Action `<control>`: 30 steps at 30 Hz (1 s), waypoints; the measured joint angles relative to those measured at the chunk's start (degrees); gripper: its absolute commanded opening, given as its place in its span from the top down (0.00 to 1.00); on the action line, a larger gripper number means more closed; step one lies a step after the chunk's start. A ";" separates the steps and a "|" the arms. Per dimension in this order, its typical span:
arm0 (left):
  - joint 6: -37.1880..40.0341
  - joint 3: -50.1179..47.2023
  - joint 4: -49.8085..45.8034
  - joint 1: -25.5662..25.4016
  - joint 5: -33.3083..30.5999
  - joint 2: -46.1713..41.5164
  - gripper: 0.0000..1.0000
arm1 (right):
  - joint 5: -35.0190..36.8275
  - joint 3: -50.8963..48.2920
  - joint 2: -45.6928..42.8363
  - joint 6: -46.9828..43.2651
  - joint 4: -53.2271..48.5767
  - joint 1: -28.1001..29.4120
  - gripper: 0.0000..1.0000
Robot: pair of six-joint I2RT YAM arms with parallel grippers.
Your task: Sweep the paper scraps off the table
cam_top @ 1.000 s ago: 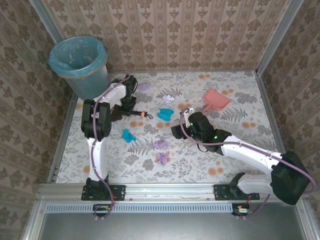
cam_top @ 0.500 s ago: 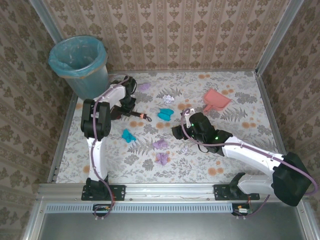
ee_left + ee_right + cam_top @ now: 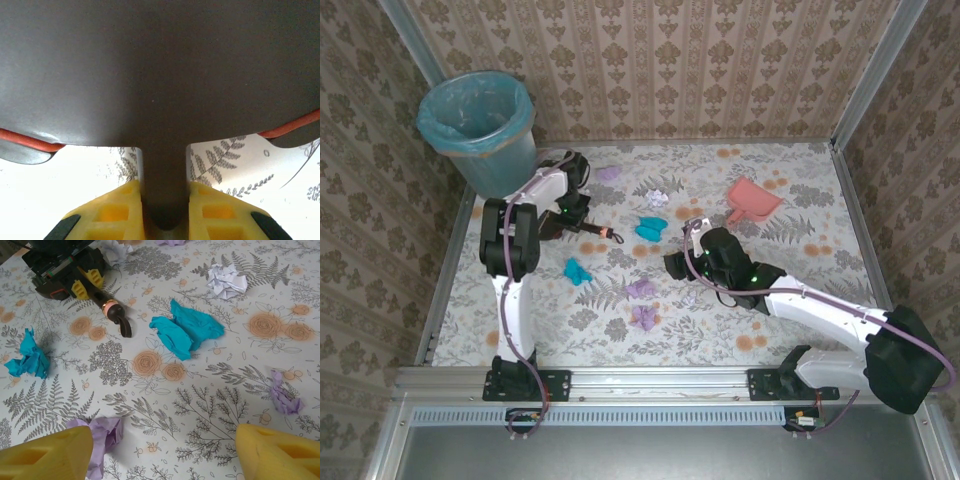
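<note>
Paper scraps lie scattered on the table (image 3: 800, 270): teal wads (image 3: 649, 228) (image 3: 577, 271), lilac wads (image 3: 641, 289) (image 3: 644, 317) (image 3: 609, 173) and a white wad (image 3: 657, 195). My left gripper (image 3: 571, 213) is at the back left, its yellow fingers (image 3: 117, 212) shut on the dark handle (image 3: 164, 165) of a brush (image 3: 598, 231). The right wrist view shows that handle (image 3: 112, 312) with an orange ring. My right gripper (image 3: 162, 455) hovers open over the middle of the table, a lilac wad (image 3: 102, 435) beside its left finger and a teal wad (image 3: 187, 329) ahead.
A pink dustpan (image 3: 752, 200) lies at the back right. A bin with a teal liner (image 3: 480, 130) stands at the back left corner. Brown patterned walls close in the table on three sides.
My left gripper has closed on the brush handle. The right arm has barely moved.
</note>
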 measured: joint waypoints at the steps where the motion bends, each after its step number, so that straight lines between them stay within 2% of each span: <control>1: 0.37 -0.52 0.00 0.07 0.83 -0.59 1.00 | -0.59 -0.83 -0.15 -0.20 1.31 0.00 0.25; 9: 2.97 -9.64 0.85 -0.13 8.94 -11.45 1.00 | -5.46 -10.03 -3.37 -6.73 14.51 1.57 0.29; 18: 5.68 -19.28 4.61 -1.03 16.68 -24.96 1.00 | -5.53 -10.73 -3.58 -16.22 21.90 5.90 0.29; 24: 5.35 -26.75 8.81 -5.68 20.72 -31.10 1.00 | -6.12 -10.73 -1.62 -23.78 25.99 8.79 0.28; 30: 5.20 -28.48 11.87 -11.06 24.02 -32.13 1.00 | -7.26 -12.44 -1.07 -33.22 30.05 9.20 0.28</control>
